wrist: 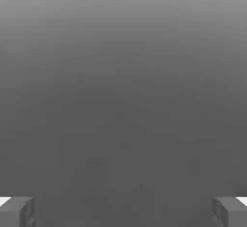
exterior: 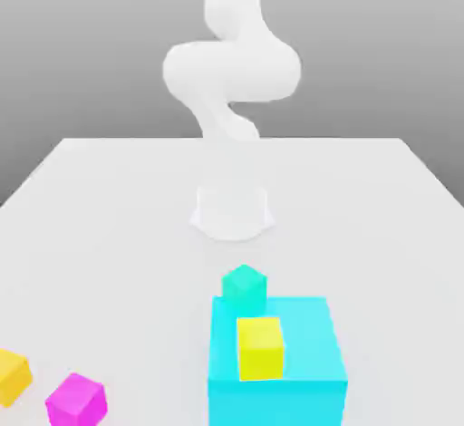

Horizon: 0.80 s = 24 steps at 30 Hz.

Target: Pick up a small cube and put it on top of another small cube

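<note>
The arm (exterior: 232,75) rises bent at twelve o'clock of the exterior view — claw (wrist: 123,214) spread wide apart, empty; the magenta cube (exterior: 76,401) sits at seven o'clock on the desk (exterior: 136,261).

Magenta cube (exterior: 77,401): looks smooth and matt, like a plain plastic; its faces have flat colour.
Yellow cube (exterior: 261,349): smooth faces, no grain, maybe plastic by its look.
Teal-green cube (exterior: 245,289): smooth also, matt, with no glossy spot.
Orange-yellow cube (exterior: 12,377), at about 8 o'clock in the exterior view: smooth and matt.
Cyan block (exterior: 304,338): even, smooth surface, looks as plastic.
Table (exterior: 136,279): pale, smooth, without wood grain.
Arm (exterior: 232,71), at 12 o'clock: white, smooth, rounded shell.
Gripper fingers (wrist: 27,214): dark grey, matt; metal or plastic, I cannot tell.
</note>
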Each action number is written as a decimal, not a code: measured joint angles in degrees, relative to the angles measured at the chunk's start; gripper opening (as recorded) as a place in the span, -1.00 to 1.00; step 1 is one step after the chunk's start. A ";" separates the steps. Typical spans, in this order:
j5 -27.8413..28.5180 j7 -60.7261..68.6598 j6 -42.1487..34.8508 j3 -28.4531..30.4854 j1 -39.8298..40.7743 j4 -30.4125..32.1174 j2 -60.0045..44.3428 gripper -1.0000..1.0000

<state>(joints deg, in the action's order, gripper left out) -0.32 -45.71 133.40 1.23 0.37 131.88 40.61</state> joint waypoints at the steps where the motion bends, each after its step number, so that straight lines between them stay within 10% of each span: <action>1: -0.17 0.09 0.69 0.54 0.16 0.04 -2.25 0.00; 24: -6.94 4.01 15.53 9.31 7.24 0.95 -50.23 0.00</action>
<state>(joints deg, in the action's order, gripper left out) -7.26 -41.70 148.94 10.53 7.61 132.83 -9.62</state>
